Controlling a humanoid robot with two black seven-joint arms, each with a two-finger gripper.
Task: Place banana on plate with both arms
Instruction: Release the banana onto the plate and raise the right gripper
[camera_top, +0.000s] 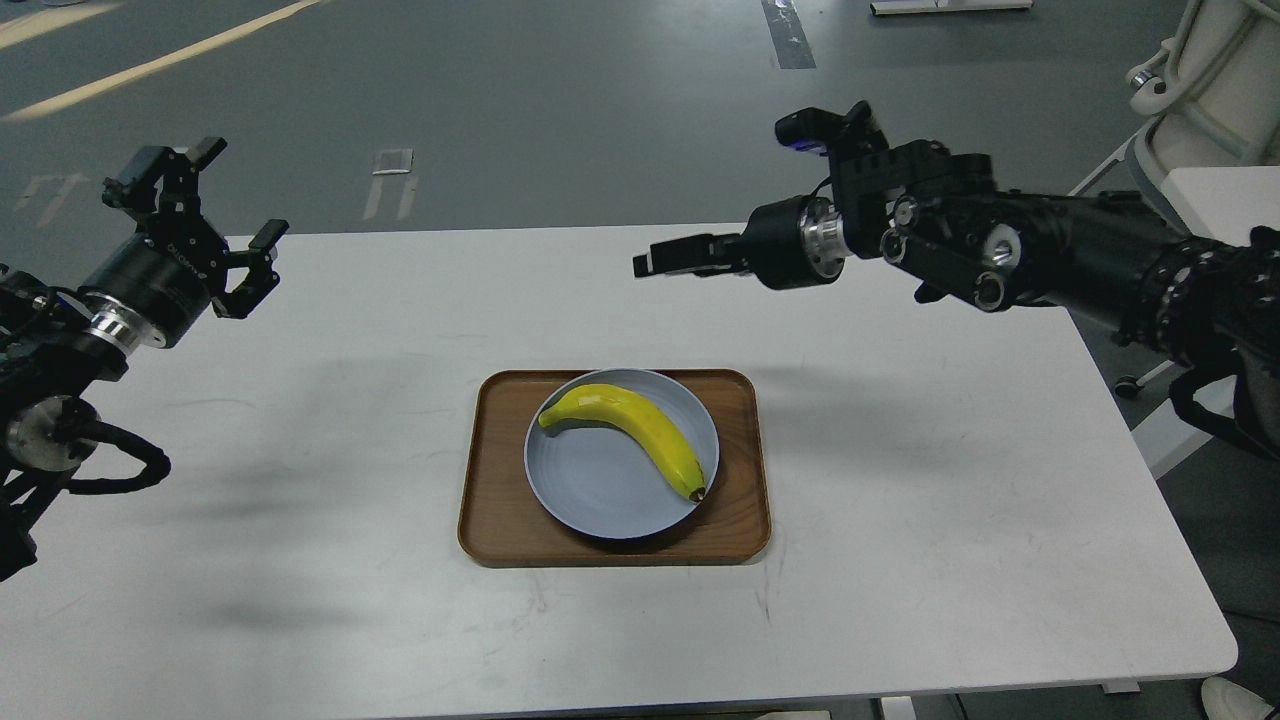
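Both pincers hang in the air with nothing in them: the left gripper (215, 225) has its fingers spread wide above the table's left edge, while the right gripper (655, 262) points sideways, seen edge-on, so I cannot tell whether its fingers are spread or pressed together. Below them, the white table (300, 520) carries a brown wooden tray (500, 520) near its middle. On the tray sits the pale blue-grey plate (600, 490), and the banana (640, 432) lies across it, dark tip at the right rim. Judging by this, the placing looks done; only withdrawing the arms may remain.
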